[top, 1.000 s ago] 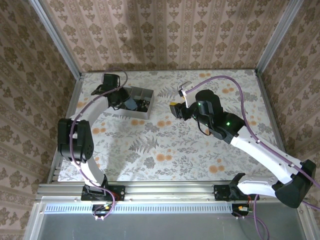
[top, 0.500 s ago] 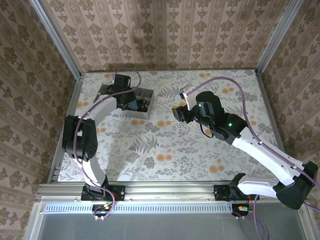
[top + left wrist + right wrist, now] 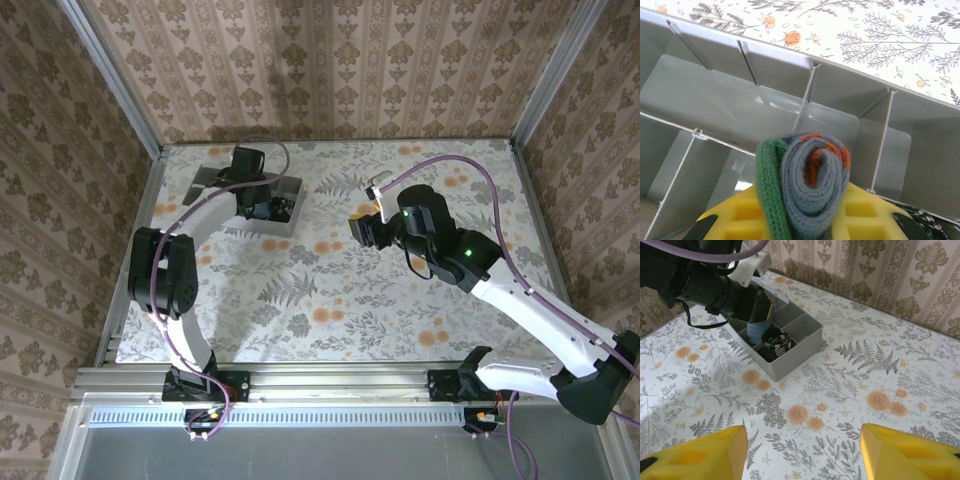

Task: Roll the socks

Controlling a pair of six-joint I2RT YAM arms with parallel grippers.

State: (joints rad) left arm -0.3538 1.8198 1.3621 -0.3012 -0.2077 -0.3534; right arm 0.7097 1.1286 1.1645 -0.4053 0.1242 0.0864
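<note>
teal-grey sock (image 3: 812, 185), rolled to a tight spiral, orange at the core and a green band down one side, pinched between the yellow pads (image 3: 735, 222) of the left gripper (image 3: 802, 220), jaws drawn in close on the roll. held upright over the grey compartment tray (image 3: 850, 87), above its thin dividers; from the right wrist, low among the cells, but hard to tell whether touching a cell floor. black-and-cream sock (image 3: 777, 341) bundled in a cell by the tray's near wall, just beside the held roll and below the rim. tray set at the far left of the floral table (image 3: 330, 290), turned at an angle, one corner pointing toward the middle. right gripper (image 3: 802, 455) hovering well apart from the tray, out over the middle of the table, yellow fingers (image 3: 695, 457) spread wide with nothing between them. broad bare cloth beneath and around it, from the tray's near wall down to the near edge. papered walls (image 3: 330, 60) and metal posts (image 3: 105, 75) closing in the left, far and right sides; little room behind the tray, plenty across the right half.
</note>
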